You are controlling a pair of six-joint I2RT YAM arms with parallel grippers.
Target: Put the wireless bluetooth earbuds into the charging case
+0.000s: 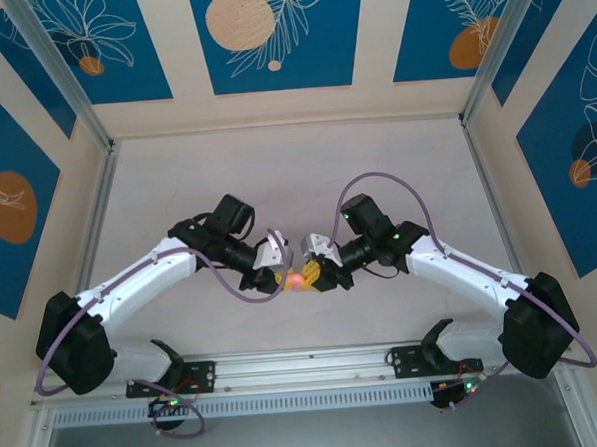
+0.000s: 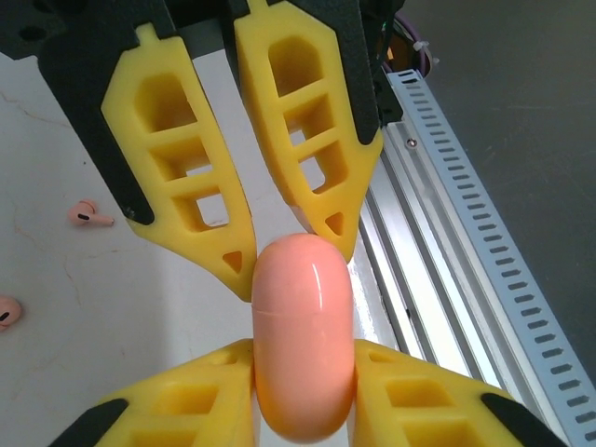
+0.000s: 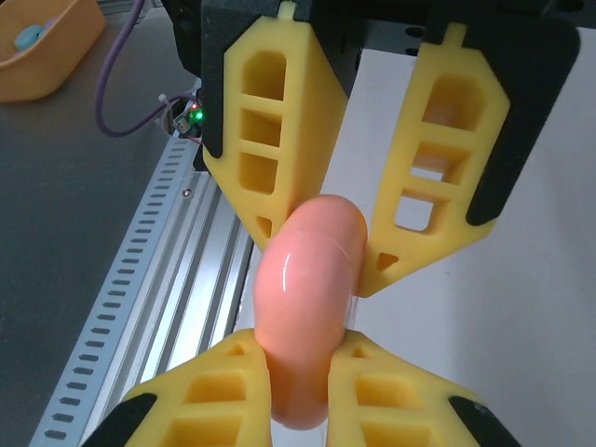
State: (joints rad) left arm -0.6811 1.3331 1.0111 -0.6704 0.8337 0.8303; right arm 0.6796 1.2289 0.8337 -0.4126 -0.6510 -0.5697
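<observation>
Left gripper (image 2: 303,358) and right gripper (image 3: 298,343) both clamp charging case (image 2: 303,293) (opposite ends).

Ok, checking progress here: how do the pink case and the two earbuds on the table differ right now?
The charging case is clamped between yellow fingers; the earbuds lie loose on the table. The case is a smooth rounded capsule that looks closed; the earbuds are tiny, one showing a stem. Both are pink.

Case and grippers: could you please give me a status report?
Left gripper shut on case, right gripper too. Case closed. Buds loose on table.
</observation>
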